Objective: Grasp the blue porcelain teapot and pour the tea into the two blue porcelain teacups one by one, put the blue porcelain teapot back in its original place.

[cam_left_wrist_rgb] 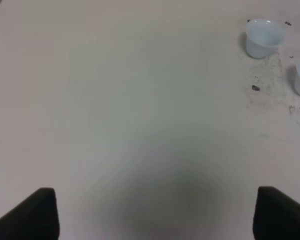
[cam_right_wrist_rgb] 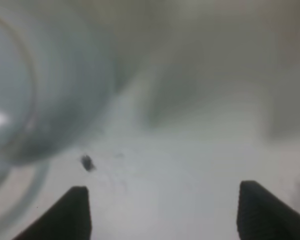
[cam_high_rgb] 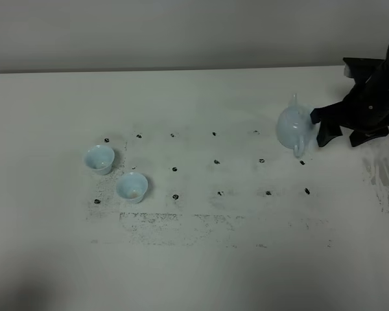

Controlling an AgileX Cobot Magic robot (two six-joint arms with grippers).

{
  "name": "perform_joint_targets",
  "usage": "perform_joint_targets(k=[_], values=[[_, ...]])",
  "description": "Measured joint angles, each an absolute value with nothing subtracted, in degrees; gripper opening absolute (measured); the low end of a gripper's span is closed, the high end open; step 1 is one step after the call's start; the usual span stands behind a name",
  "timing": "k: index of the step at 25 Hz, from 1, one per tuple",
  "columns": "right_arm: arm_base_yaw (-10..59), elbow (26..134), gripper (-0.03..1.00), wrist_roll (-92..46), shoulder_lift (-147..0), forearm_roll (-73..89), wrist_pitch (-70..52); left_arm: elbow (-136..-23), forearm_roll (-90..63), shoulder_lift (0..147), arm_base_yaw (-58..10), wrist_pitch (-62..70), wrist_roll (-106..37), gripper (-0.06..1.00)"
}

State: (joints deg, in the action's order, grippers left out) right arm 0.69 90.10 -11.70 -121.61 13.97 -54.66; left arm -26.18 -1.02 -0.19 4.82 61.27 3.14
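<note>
This is the first step, grabbing the teapot [cam_high_rgb: 289, 127]. It stands on the right side of the white table [cam_high_rgb: 201, 272], well apart from the far cup [cam_high_rgb: 99, 159] and the near cup [cam_high_rgb: 131, 187] on the left. The right gripper [cam_right_wrist_rgb: 165, 212] is just beside the teapot, its fingers spread wide with nothing in them. Next, I think, it must get around the loop handle and squeeze tight before lifting. The left gripper [cam_left_wrist_rgb: 155, 212] is wide open and empty too, and I see no words or labels anywhere.

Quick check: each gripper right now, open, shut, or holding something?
Left gripper: open, holding nothing.
Right gripper: open, holding nothing, beside the blue porcelain teapot.
</note>
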Motion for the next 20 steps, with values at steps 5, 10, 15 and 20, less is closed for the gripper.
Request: perform_joint_targets(k=[5,10,15,20], values=[[1.2,90.2,0.59,-11.5,-113.9,13.8,-60.9,-26.2,-1.0,-0.2,4.8,61.3,3.1,0.75],[6.3,90.4,0.59,-6.7,-108.8,17.2,-64.1,-26.2,-1.0,-0.2,4.8,61.3,3.1,0.75],[9.4,90.5,0.59,2.0,-112.0,18.4,-62.0,-26.2,-1.0,-0.2,4.8,61.3,3.1,0.75],[9.5,90.5,0.54,3.4,-117.5,17.5,-61.0,-26.2,-1.0,-0.2,4.8,61.3,3.1,0.75]])
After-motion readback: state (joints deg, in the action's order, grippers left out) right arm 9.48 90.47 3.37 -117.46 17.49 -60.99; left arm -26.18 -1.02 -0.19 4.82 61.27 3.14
